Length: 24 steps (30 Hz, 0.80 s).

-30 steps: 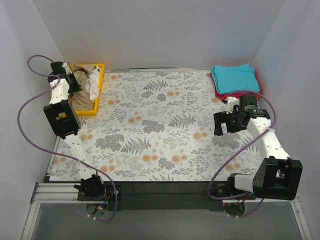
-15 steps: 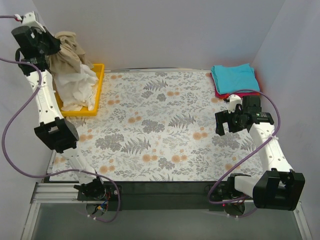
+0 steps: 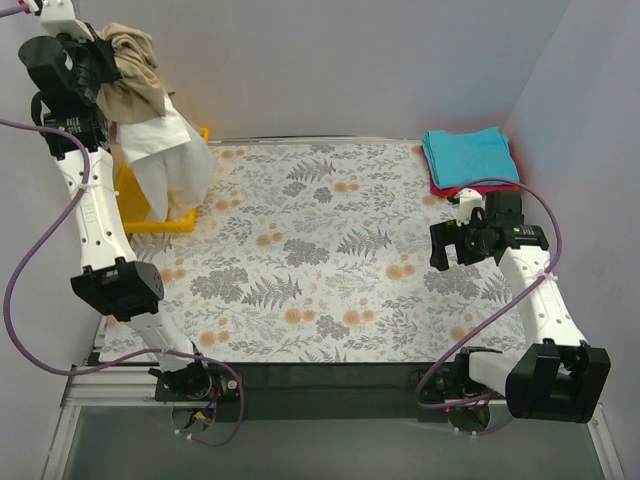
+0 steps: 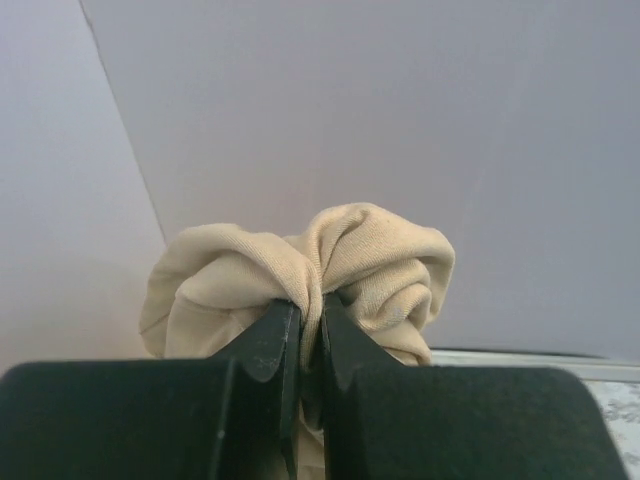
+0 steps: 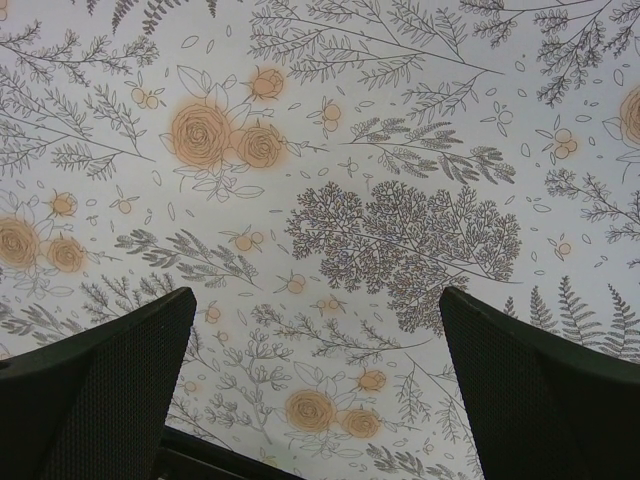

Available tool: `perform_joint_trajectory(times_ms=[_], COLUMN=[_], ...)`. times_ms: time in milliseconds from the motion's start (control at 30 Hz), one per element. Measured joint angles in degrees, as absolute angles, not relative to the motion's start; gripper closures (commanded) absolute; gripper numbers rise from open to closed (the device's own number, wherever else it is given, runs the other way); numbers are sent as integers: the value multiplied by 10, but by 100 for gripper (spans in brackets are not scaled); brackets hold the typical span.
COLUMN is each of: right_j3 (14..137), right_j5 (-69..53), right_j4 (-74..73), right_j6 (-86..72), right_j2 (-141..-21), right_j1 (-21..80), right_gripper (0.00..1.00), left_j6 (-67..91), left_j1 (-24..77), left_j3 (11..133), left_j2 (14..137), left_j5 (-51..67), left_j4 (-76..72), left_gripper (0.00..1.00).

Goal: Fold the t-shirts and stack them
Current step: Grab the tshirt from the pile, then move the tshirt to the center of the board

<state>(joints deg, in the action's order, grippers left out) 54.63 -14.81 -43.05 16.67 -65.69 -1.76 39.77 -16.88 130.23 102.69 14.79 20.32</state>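
Observation:
High at the back left, my left gripper [image 3: 100, 66] is shut on a bunched fold of the tan-khaki t-shirt [image 3: 130, 78]. The left wrist view shows the jaws [image 4: 303, 305] pinching that tan cloth [image 4: 370, 250] tightly. A white t-shirt [image 3: 170, 165] hangs down under the tan one, its lower end over the yellow bin [image 3: 135, 218]. A folded teal t-shirt [image 3: 468, 153] lies on a red-pink one [image 3: 442, 188] at the back right. My right gripper [image 3: 438, 246] hovers open over the printed cloth, nothing between its fingers [image 5: 315, 300].
A white cloth printed with grey ferns and orange flowers [image 3: 310, 250] covers the table. White walls close in the back and both sides. The yellow bin stands at the cloth's back left corner. Purple cables loop beside both arms.
My left arm has risen from the bin to high up, lifting the tan t-shirt and dragging the white one up with it. The right arm has hardly moved.

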Motion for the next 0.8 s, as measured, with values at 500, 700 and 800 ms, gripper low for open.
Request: perform_joint_trajectory(times_ms=[500, 700, 800], right_j3=[549, 550, 549], right_j5=[-148, -150, -150], right_j4=[-430, -430, -430], right_j6=[166, 165, 165], right_j2=[-664, -673, -674], right_j1=[-18, -18, -18], right_gripper=[2, 2, 2], left_j6=[348, 331, 324], left_j1=[-187, -196, -197], left_j3=[1354, 1173, 1056], left_j2=[1211, 1111, 1065], left_j5=[27, 51, 90], left_j4=[159, 103, 93], left_gripper=[100, 100, 100])
